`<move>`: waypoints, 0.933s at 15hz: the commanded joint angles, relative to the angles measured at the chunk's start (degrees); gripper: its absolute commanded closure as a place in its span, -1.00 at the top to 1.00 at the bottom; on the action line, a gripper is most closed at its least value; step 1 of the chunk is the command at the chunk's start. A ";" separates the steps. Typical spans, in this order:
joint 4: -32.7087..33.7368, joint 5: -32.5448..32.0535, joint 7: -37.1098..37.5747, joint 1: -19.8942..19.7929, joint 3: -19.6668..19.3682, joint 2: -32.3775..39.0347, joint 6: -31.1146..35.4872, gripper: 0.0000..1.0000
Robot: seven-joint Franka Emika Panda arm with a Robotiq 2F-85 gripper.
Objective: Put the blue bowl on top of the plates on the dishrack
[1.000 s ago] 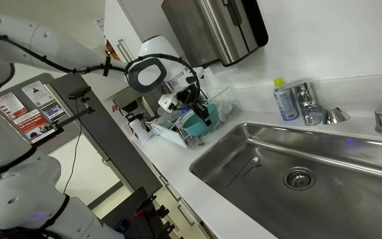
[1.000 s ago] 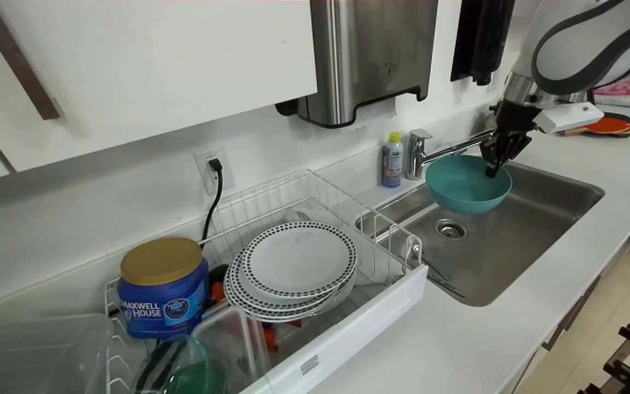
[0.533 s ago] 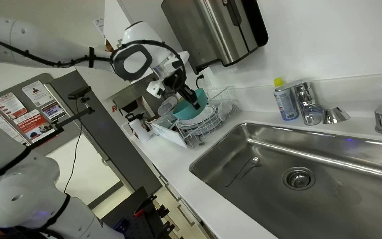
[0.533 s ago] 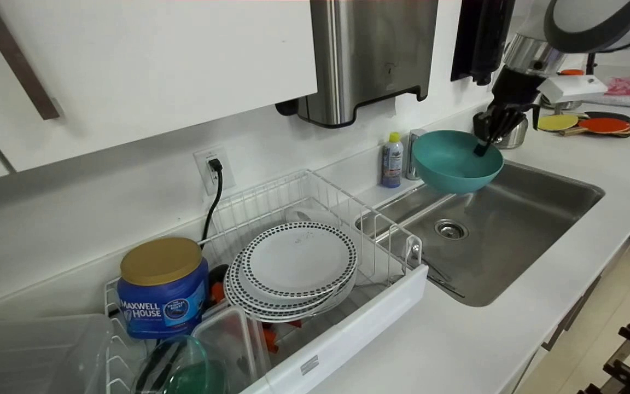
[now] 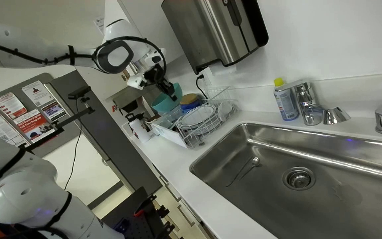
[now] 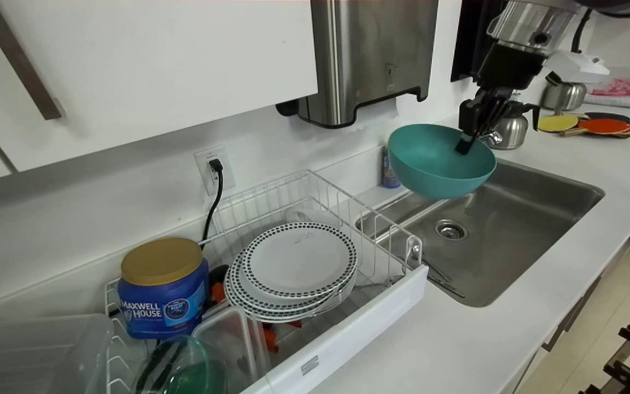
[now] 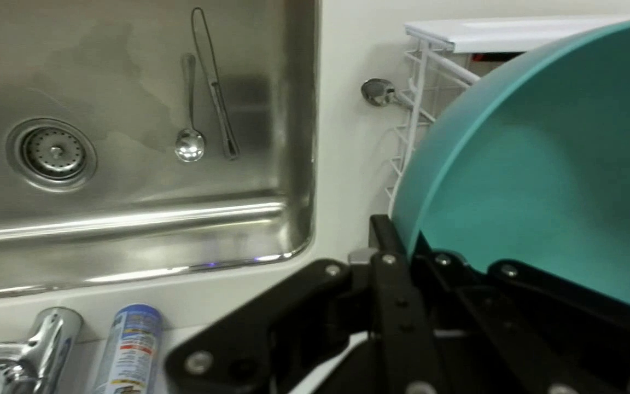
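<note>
The teal-blue bowl [image 6: 430,169] hangs tilted in the air near the sink-side end of the dishrack. It also shows in an exterior view [image 5: 165,102] and fills the right of the wrist view [image 7: 544,175]. My gripper [image 6: 464,143] is shut on the bowl's rim, one finger inside and one outside, as the wrist view [image 7: 409,246] shows. The white plates [image 6: 299,260] with dark dotted rims lie stacked in the dishrack [image 6: 342,334], a white wire rack with a white front panel. In the wrist view the bowl hides the plates and most of the rack [image 7: 512,34].
A blue coffee can [image 6: 163,298] and clear containers [image 6: 36,355] sit at the rack's far end. The sink [image 5: 277,212] holds a spoon and tongs. A faucet [image 5: 305,99], a spray can [image 5: 285,103] and a towel dispenser [image 6: 372,60] line the wall.
My gripper has carried the bowl up and to the left in both exterior views. The bowl now looks larger in one and no longer covers the plates in the other. The rack and plates have not moved.
</note>
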 commanded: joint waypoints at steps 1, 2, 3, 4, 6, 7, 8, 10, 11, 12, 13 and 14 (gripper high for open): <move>0.83 3.40 0.29 1.98 1.45 1.67 1.52 -0.98; 1.14 4.67 0.39 2.67 1.83 2.58 2.17 -0.98; 1.41 6.10 0.43 3.26 2.31 3.42 3.12 -0.98; 1.61 7.17 0.75 3.72 2.84 4.23 4.32 -0.98; 2.57 9.70 0.72 4.88 3.95 6.12 6.75 -0.98; 3.18 10.21 0.53 5.31 4.59 7.17 7.72 -0.98; 3.86 10.21 0.30 5.66 5.12 8.29 8.56 -0.98; 2.25 8.73 0.29 5.10 5.23 6.91 7.43 -0.90; 2.97 8.73 0.30 5.37 5.59 7.86 7.63 -0.90; 3.52 8.72 0.30 5.46 5.81 8.55 7.67 -0.90; 3.90 8.72 0.30 5.44 5.92 9.02 7.68 -0.90; 4.10 8.72 0.30 5.41 5.93 9.22 7.68 -0.90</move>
